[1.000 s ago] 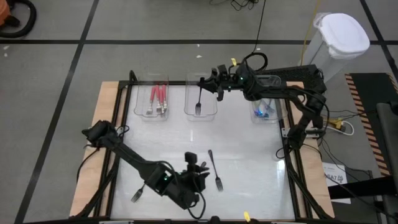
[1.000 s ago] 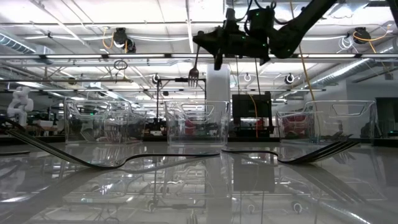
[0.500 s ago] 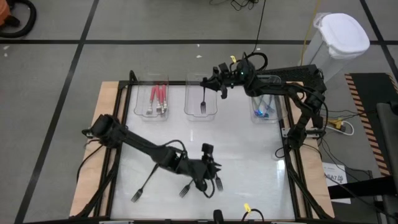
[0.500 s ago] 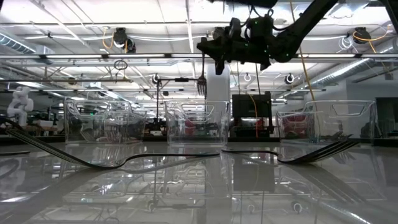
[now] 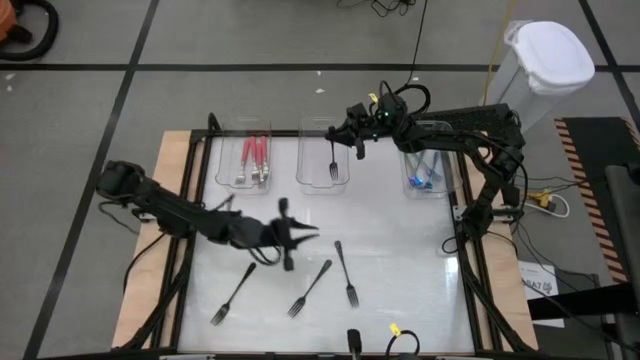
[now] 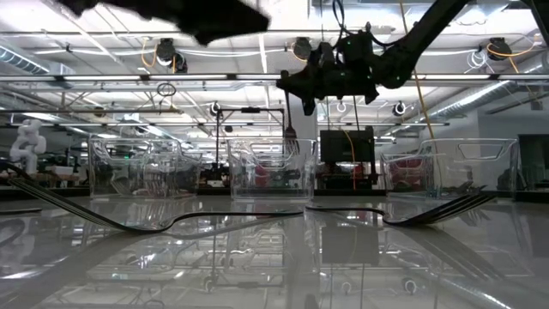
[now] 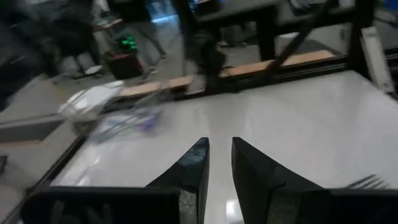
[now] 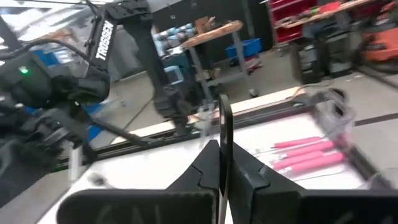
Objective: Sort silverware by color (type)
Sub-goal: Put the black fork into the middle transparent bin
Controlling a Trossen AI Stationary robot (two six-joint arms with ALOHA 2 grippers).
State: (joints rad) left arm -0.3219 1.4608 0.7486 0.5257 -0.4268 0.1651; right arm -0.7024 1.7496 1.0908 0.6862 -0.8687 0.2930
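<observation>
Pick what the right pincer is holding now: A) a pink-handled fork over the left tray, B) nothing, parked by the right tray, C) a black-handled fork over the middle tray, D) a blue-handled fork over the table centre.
C: in the high view the right pincer is shut on a black-handled fork hanging tines-down over the middle tray.

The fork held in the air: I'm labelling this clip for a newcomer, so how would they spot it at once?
Start at the row of three clear rectangular plastic trays along the table's far edge and take the middle one. Above it the right end effector pinches a slim black-handled fork that hangs tines down. It alone is held; three other black forks lie flat on the table.
</observation>
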